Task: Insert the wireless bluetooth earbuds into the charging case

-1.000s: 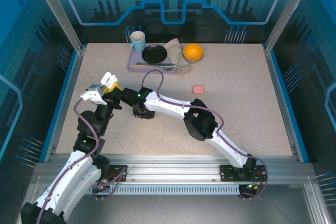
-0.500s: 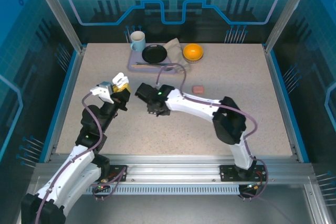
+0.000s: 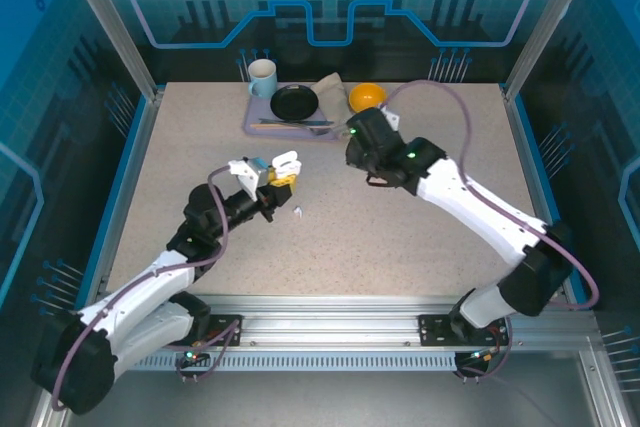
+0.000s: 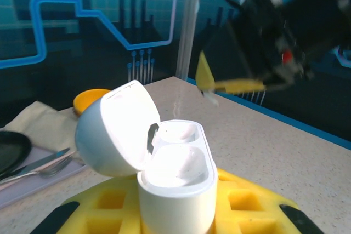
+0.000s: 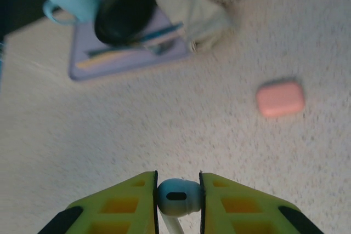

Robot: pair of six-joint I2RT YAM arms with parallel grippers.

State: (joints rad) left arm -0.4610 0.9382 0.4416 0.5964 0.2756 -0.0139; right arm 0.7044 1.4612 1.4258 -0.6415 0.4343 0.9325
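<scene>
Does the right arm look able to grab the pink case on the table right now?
Probably not yet: the right gripper is shut on a white earbud, though the pink case lies on bare tabletop ahead, nothing blocking it.

The speckled beige table (image 3: pixel 430 247) carries a lavender tray (image 3: pixel 252 119) at its far edge, a little left of the middle. A crumpled pale cloth (image 3: pixel 333 87) lies against the tray's right end. Just right of the cloth, also by the far edge, sits a round orange thing (image 3: pixel 366 97). A closed pink case (image 5: pixel 280 98) lies alone nearer the table's middle. A small white piece (image 3: pixel 297 212), perhaps an earbud though too tiny to tell, lies left of centre.
</scene>
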